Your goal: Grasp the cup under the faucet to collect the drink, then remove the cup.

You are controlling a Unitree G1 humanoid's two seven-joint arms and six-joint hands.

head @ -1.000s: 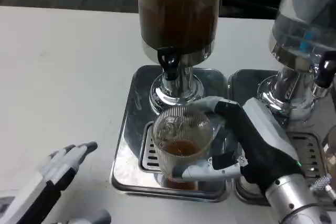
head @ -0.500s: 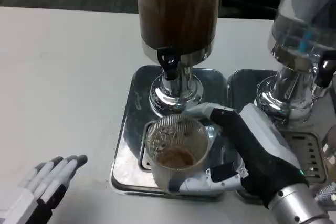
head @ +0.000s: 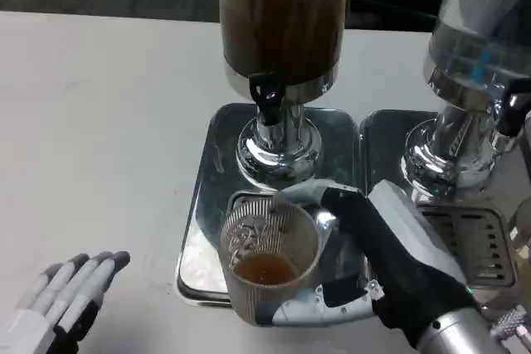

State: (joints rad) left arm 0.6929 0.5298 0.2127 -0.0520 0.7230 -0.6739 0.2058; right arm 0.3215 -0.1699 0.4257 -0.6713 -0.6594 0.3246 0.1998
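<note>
A ribbed clear glass cup [head: 267,264] with a little brown drink at its bottom sits over the front edge of the steel drip tray [head: 211,176]. My right hand [head: 390,259] grips it, thumb along the front and fingers curled round the back. The black faucet [head: 265,99] of the brown drink dispenser [head: 280,14] stands farther back, above the tray, with the cup well in front of it. At the lower left my left hand [head: 62,288] is held just above the white table [head: 99,122], fingers straight and holding nothing.
A second dispenser [head: 477,47] with clear liquid stands at the right on its own steel tray [head: 473,242] with a slotted grate. The chrome base [head: 278,147] of the brown dispenser rises behind the cup. White table spreads to the left.
My right hand has drawn the cup toward me and slightly left, out from under the faucet to the tray's front edge. The left hand has slid back toward the lower left.
</note>
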